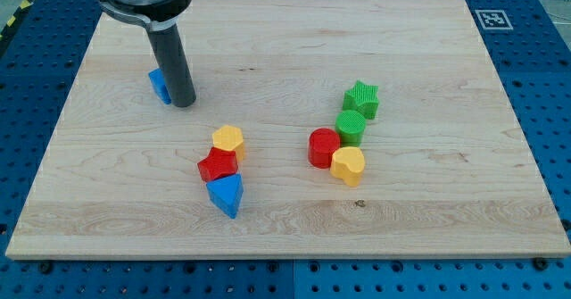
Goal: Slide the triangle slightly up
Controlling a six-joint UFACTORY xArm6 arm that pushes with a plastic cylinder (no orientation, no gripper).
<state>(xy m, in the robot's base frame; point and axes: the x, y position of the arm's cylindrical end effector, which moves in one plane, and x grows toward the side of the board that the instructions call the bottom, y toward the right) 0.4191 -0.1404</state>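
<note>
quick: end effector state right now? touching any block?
No gripper: bare rod. My tip sits on the board against a partly hidden blue block, far from the blue triangle. Holding nothing.

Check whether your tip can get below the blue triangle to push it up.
Probably yes. My tip is at the view's upper left beside a blue block. The blue triangle has bare board beneath it; the red star touches its top.
</note>
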